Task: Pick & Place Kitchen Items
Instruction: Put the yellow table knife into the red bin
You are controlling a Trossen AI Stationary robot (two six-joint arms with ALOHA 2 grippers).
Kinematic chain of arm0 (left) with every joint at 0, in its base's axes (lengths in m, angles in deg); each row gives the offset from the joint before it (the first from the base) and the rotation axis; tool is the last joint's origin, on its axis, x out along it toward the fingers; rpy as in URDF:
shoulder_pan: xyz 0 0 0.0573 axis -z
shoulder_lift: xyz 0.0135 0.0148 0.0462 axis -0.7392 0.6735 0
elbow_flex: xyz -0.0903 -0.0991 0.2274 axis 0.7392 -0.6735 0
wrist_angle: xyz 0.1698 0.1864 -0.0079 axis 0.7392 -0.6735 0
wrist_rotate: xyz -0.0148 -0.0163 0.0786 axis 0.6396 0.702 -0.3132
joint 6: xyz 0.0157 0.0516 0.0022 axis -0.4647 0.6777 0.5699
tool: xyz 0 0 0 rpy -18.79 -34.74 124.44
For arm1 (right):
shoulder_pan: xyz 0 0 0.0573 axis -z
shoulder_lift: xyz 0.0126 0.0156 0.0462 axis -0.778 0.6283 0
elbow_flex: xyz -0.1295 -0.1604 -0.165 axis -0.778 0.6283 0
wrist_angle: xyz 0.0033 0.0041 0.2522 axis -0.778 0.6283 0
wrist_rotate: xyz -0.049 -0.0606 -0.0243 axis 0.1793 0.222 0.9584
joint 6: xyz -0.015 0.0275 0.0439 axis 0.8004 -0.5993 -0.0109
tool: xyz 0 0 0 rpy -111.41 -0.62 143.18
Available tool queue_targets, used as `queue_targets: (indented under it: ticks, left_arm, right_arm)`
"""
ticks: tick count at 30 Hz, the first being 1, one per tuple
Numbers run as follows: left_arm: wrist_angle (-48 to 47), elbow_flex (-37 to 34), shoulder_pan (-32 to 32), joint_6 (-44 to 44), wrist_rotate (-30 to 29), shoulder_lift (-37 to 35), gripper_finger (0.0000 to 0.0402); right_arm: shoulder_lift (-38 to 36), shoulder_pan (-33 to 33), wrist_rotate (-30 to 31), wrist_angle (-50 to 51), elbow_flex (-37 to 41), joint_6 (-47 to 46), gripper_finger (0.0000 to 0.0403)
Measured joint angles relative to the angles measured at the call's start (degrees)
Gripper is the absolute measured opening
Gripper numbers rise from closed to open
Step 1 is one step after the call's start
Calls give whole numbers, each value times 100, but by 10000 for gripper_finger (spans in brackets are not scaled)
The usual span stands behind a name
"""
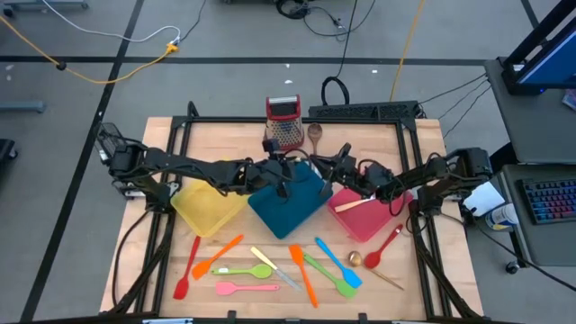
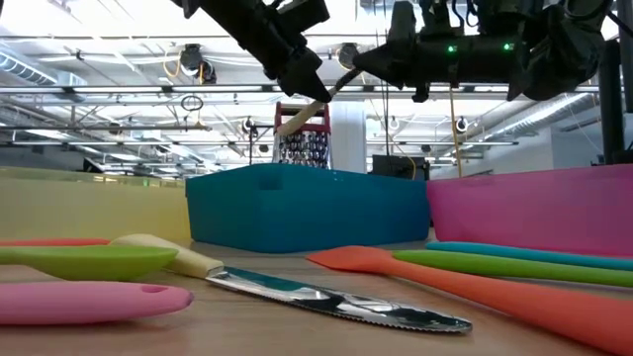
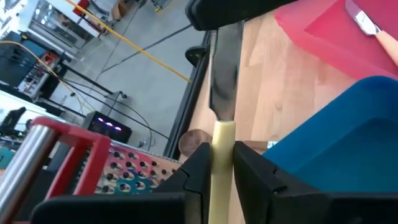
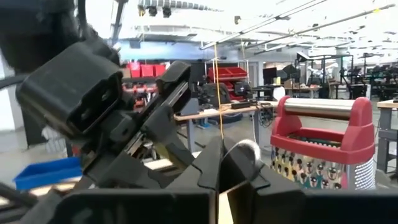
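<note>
You see spoons & spatulas lying at the near tabletop edge. Above the blue tray, ur left pincer grips a pale-handled knife. Right pincer is clenched tight on its other end.

I can't read a single word, label, brand mark or number from here: none of the four camera views gives me lettering clear enough to make out on any surface or object
</note>
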Motion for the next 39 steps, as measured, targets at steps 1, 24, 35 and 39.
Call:
queue_targets:
  ticks: [1,24,35,39]
  left_arm:
    - [-30,0,1,-1,11,0,68]
    - [-1763,7,343,-1117,-8,-128,107]
    - [-1962,7,339,-1455,-8,-207,93]
    - [-1978,4,339,-1577,-9,-205,93]
  right_arm:
    - [0,-12,2,50,0,43,3]
    - [-3440,-1251,954,5381,4,-1346,1]
    - [-5232,-1420,959,8395,7,-3273,0]
    - [-5619,-1421,903,8785,7,-3576,0]
